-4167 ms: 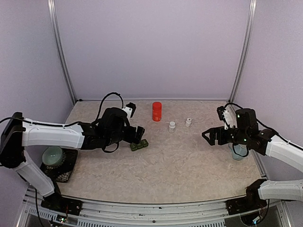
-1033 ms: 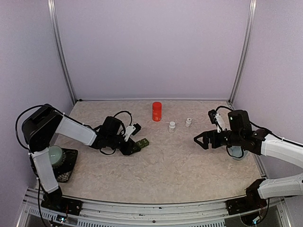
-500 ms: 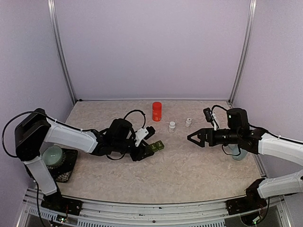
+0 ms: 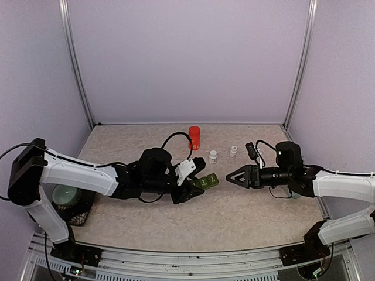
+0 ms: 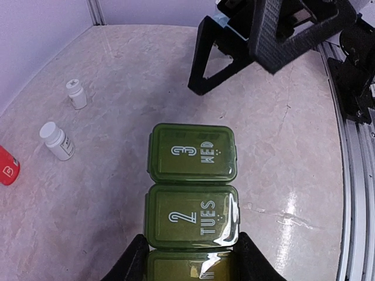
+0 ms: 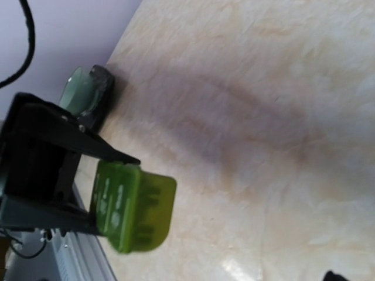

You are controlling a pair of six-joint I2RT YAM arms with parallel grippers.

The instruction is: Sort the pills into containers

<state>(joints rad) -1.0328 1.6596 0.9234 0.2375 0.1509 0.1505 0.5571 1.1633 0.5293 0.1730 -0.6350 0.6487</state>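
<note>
Over the marbled desk [image 4: 246,219] our left end effector [image 4: 192,189] holds the containers [image 4: 207,181] by one end (light, stiff, slippery, we think); right end effector [image 4: 233,174] stands open.

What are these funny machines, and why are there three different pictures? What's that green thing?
They are two robot arms bolted to a table. One picture looks down from above; the other two come from little cameras on the wrists. The left gripper is closed on a green pill box with three joined compartments, lids shut, holding it toward the right gripper, which is wide open and empty. On the table stand a red bottle and two small white bottles.
</note>
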